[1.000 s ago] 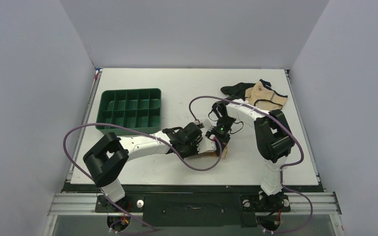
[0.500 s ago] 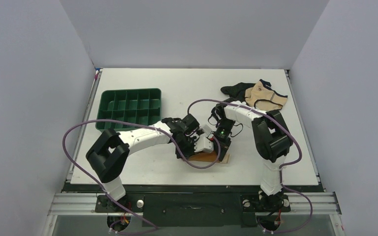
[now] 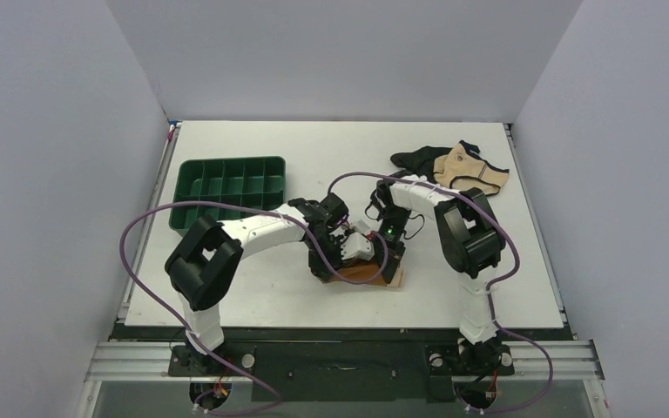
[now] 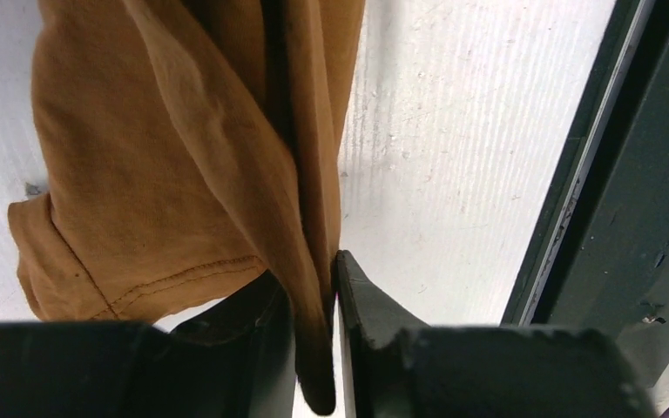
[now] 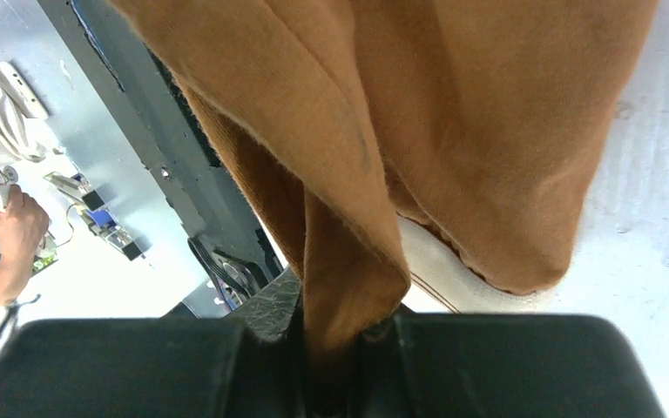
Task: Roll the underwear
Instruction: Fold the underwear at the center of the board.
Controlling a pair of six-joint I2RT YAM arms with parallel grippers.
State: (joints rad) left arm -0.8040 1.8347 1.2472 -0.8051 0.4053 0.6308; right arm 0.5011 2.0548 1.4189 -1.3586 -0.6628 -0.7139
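Two pincers meet at one pair of rust-brown underwear (image 3: 368,276), which lies bunched on the white table (image 3: 261,300) near its front edge, a little right of centre, between the two wrists. The left pincer (image 4: 309,280) stands narrow, with a hanging fold of the cloth caught between its dark fingers (image 4: 375,318); a thin pale sliver shows beside the cloth in the left wrist view, so how firmly it bites I cannot tell. The right pincer (image 5: 335,344) is closed tight on another thick fold, and the fabric fills the whole gap between its jaws. Both folds rise from the table, so part of the garment is lifted while the rest trails on the surface; a strip of cream edging shows under the cloth in the right wrist view.

Counted: two arms; two pincers; one rust-brown underwear; one green compartment tray (image 3: 226,161) on the left half of the table, well apart from the underwear; one black garment (image 3: 412,158) and one beige garment with dark trim (image 3: 470,172), touching each other at the far right.
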